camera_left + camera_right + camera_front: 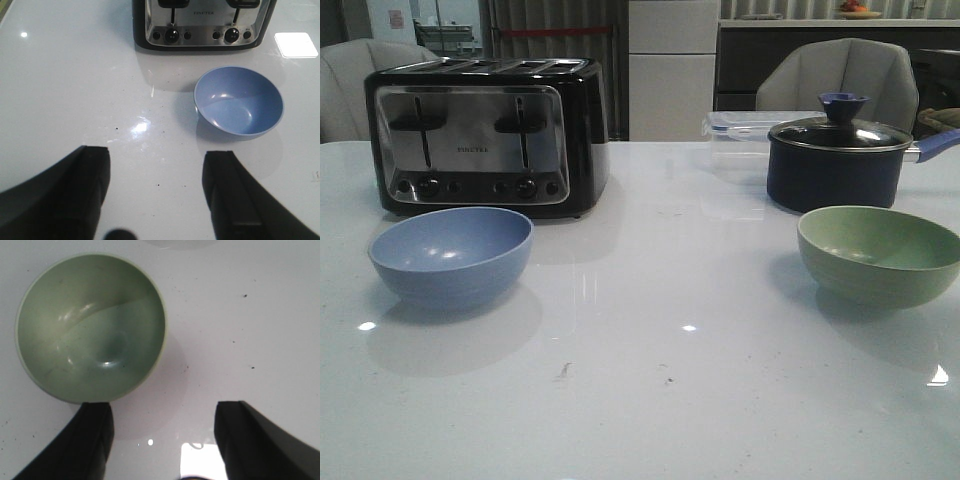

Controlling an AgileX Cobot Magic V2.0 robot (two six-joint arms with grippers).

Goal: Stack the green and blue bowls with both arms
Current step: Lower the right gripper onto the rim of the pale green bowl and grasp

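The green bowl [91, 326] sits just ahead of the empty, wide-open right gripper [162, 440], nearer than the blue bowl [239, 101] is to the partly open left gripper [157, 195].

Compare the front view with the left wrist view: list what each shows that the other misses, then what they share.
Only the front view shows the green bowl, the navy pot with its glass lid, a clear container behind it, and chairs. Only the left wrist view shows the left gripper, its fingers spread apart over bare table, holding nothing. Both show the blue bowl, empty and upright, the toaster behind it, and the white table.
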